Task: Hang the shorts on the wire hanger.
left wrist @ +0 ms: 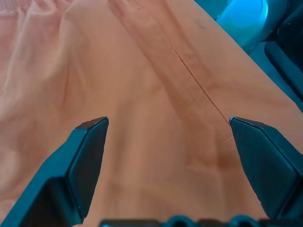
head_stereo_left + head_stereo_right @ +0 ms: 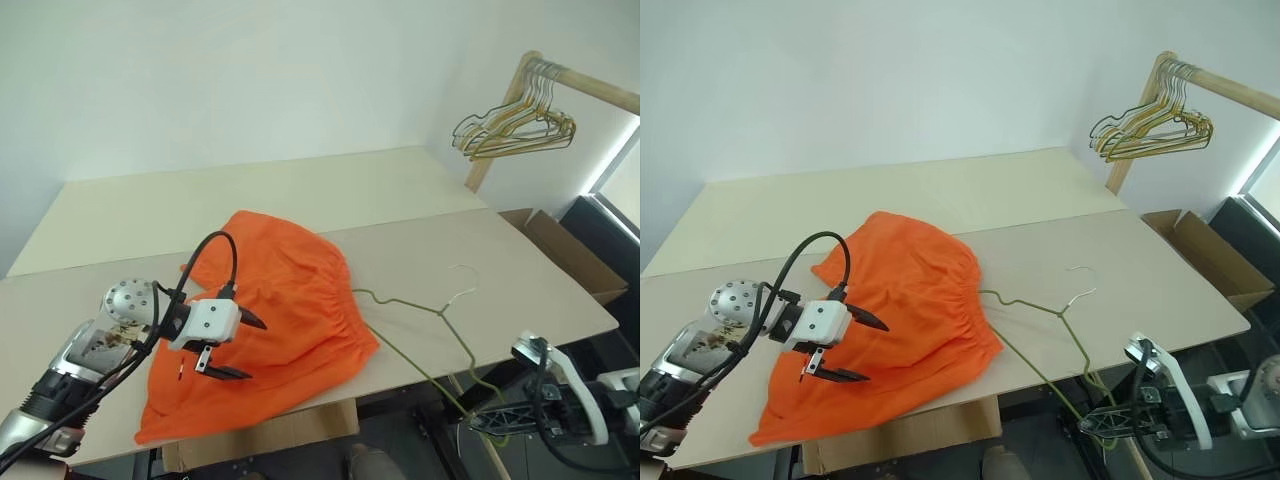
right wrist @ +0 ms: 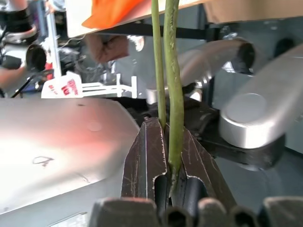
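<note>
The orange shorts (image 2: pixel 285 300) lie spread on the table (image 2: pixel 120 210), waistband toward the right. Just above their left part hovers my left gripper (image 2: pixel 247 346), open, nothing between its fingers; in the left wrist view the gripper (image 1: pixel 168 122) stands over the fabric (image 1: pixel 156 94). The olive wire hanger (image 2: pixel 400 303) is to the right of the shorts, its hook (image 2: pixel 465 290) above the table and one corner reaching past the front edge. My right gripper (image 2: pixel 490 420) is there, in front of the edge and higher than the table top. In the right wrist view it (image 3: pixel 165 127) is shut on the hanger's wires (image 3: pixel 173 71).
A bunch of gold and silver hangers (image 2: pixel 515 128) hangs on a wooden rail (image 2: pixel 590 88) at the back right. An open cardboard box (image 2: pixel 565 250) stands off the table's right end, and another box (image 2: pixel 290 435) sits under the front edge.
</note>
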Available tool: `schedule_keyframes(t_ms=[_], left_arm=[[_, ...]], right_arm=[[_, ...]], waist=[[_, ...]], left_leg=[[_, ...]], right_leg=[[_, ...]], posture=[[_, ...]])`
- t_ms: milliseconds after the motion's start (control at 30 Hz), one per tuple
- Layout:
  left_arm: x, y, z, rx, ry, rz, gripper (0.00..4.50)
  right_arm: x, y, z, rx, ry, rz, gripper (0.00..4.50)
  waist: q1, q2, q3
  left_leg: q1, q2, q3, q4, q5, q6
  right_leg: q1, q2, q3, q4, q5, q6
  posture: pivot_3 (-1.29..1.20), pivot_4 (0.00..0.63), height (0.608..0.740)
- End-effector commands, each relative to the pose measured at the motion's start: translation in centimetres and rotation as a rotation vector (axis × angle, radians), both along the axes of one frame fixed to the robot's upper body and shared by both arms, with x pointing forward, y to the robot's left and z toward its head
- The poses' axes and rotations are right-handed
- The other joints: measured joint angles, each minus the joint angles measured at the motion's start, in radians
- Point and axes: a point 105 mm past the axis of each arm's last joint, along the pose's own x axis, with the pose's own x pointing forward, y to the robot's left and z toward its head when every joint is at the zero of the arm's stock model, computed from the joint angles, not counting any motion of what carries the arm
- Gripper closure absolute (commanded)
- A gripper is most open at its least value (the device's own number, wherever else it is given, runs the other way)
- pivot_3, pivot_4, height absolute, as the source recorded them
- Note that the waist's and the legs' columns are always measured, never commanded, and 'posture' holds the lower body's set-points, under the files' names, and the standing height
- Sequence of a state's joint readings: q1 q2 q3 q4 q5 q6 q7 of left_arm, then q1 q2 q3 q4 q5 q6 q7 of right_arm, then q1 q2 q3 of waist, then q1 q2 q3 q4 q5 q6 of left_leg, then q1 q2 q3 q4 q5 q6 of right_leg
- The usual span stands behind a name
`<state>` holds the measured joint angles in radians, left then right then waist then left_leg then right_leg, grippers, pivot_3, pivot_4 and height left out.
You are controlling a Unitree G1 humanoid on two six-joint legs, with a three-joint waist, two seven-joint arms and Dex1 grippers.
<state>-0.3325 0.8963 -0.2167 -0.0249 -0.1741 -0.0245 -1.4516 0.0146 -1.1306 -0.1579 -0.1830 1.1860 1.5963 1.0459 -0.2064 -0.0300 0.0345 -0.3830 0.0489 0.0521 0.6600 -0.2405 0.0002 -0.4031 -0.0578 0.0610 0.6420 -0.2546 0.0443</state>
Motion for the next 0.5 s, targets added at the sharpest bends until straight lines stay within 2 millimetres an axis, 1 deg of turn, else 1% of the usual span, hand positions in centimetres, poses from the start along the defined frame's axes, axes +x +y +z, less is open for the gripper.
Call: schedule_keyframes(t_ms=[33,133,367,433,500], left_arm=[[0.3,-0.4,0.7,-0.005,-0.047,-0.018,0.05],[0.2,-0.5,0.7,-0.007,-0.05,-0.018,0.05],[-0.2,-0.2,0.5,-0.002,-0.047,-0.003,0.05],[-0.2,-0.3,0.5,-0.006,-0.05,0.001,0.05],[-0.2,-0.4,0.4,-0.01,-0.051,0.004,0.05]], right_arm=[[1.3,0.2,-1.1,0.0,0.026,-0.026,4.5],[2.7,-0.1,-1.8,-0.007,0.042,-0.066,4.5],[4.4,-0.3,-2.3,-0.005,0.08,-0.105,4.5],[4.7,0.1,-2.0,0.022,0.077,-0.09,4.5],[4.7,0.9,-0.9,0.094,0.065,-0.046,4.5]], waist=[[-0.001,0.0,0.0],[0.0,0.001,0.0],[0.001,0.001,0.0],[0.001,0.001,0.0],[0.002,0.001,0.0]], left_leg=[[0.0,0.0,0.0,0.0,0.0,0.0],[-0.001,0.0,0.001,0.0,0.0,0.0],[-0.001,-0.001,0.001,0.0,-0.001,0.002],[-0.001,-0.001,0.001,0.001,-0.001,0.002],[-0.001,-0.001,0.001,0.001,-0.001,0.002]], right_leg=[[0.0,0.0,0.0,0.0,0.0,0.0],[-0.001,0.0,0.001,0.0,0.001,0.001],[-0.001,0.0,0.001,0.0,0.001,0.001],[-0.001,0.0,0.001,0.0,0.001,0.001],[-0.001,0.0,0.002,0.0,0.001,0.001]], posture=[[-0.21,0.012,0.74],[-0.2,0.008,0.74],[-0.18,0.0,0.74],[-0.18,0.0,0.74],[-0.17,0.0,0.74]])
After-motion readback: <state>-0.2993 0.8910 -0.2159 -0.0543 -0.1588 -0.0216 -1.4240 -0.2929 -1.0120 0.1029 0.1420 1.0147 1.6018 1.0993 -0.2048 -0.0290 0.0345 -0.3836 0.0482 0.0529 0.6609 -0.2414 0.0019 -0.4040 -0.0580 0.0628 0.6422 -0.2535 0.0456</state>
